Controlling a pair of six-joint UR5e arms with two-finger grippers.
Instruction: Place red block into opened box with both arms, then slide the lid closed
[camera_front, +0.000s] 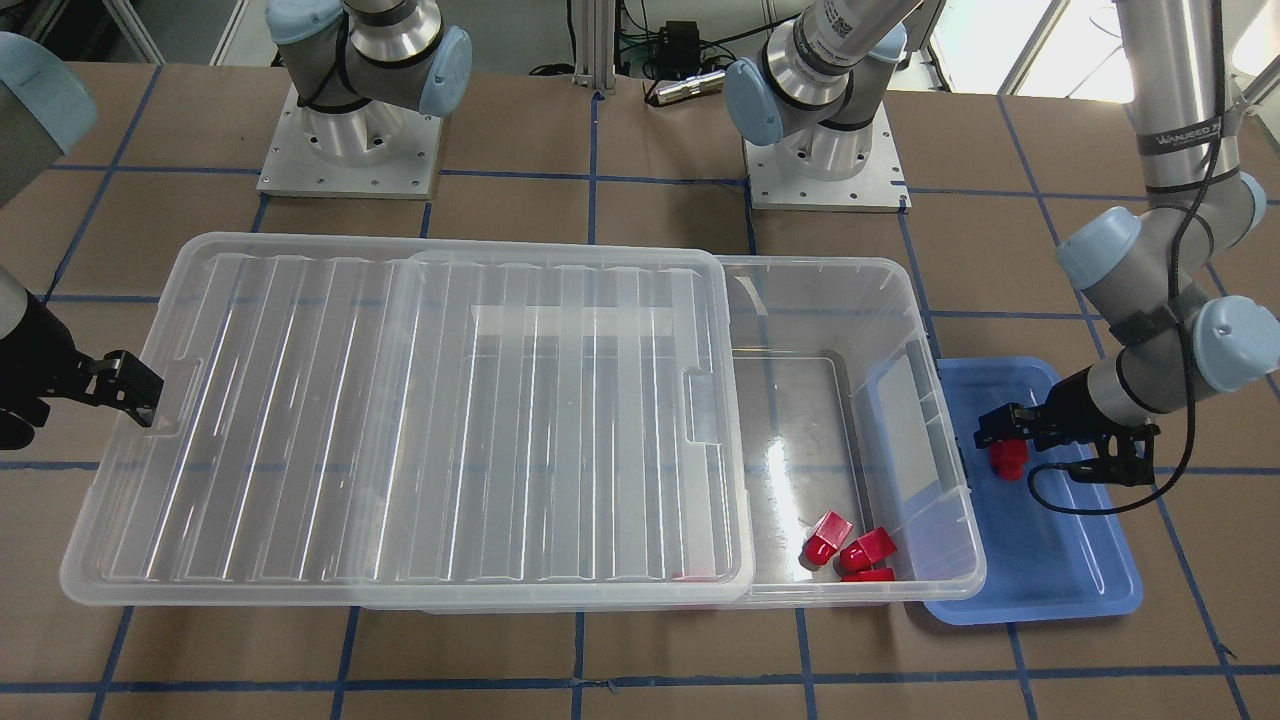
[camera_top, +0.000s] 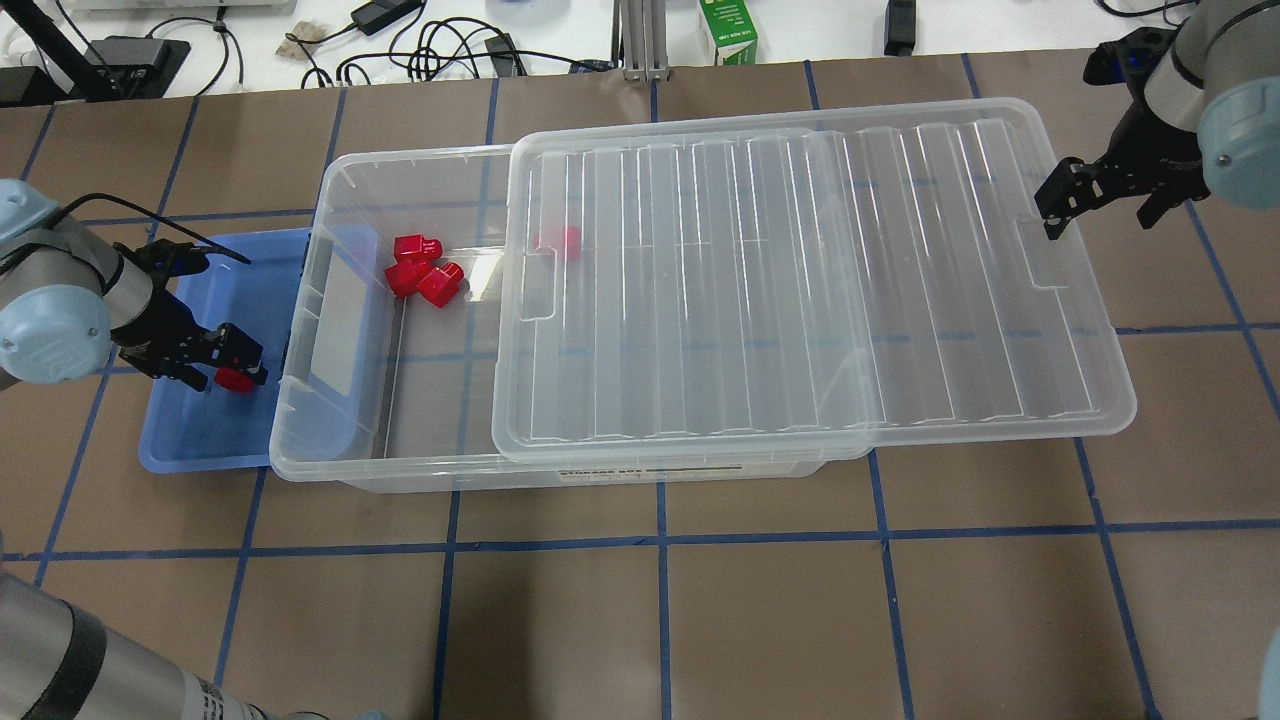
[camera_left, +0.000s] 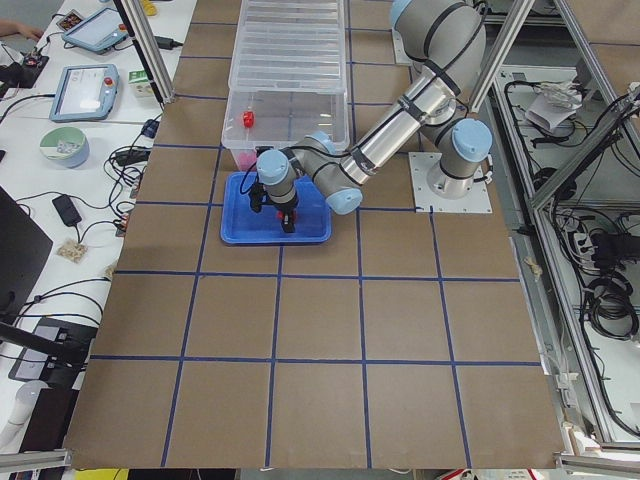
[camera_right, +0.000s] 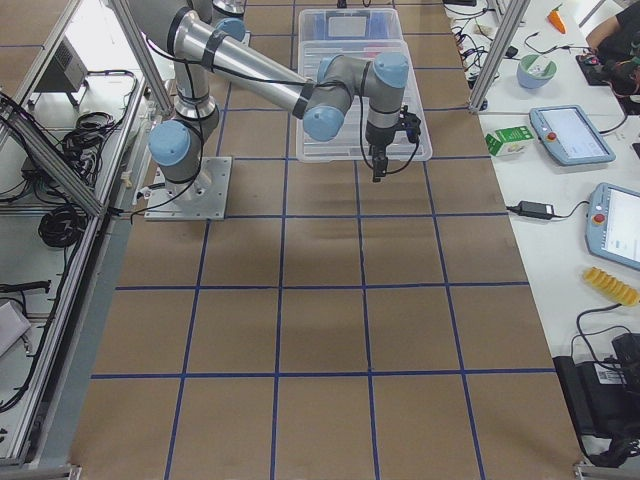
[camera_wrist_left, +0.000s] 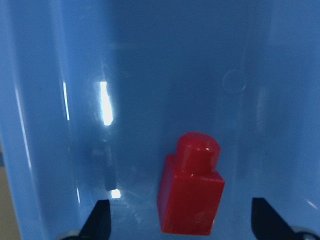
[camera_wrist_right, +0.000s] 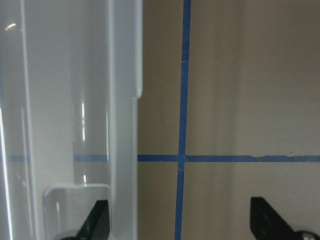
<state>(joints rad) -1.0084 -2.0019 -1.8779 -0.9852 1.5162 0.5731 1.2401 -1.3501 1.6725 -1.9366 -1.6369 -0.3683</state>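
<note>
In the blue tray (camera_wrist_left: 150, 75), the red block (camera_wrist_left: 190, 190) is sitting untouched between the left gripper's (camera_wrist_left: 181, 222) wide-spread fingers (camera_wrist_left: 100, 217) — the box's (camera_top: 300, 445) label (camera_top: 650, 468) is showing illegibly.

We are seeing bright, even light falling from above, glare streaking the ribs of the lid (camera_front: 300, 400), a white hotspot shining on the floor of the box (camera_front: 790, 470), the red block (camera_wrist_left: 191, 192) looking soft up close, reflections smearing the blue tray (camera_wrist_left: 150, 60).

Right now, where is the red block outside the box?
Overhead view, left side: the red block sits in the blue tray, between the left gripper's open jaws.
</note>
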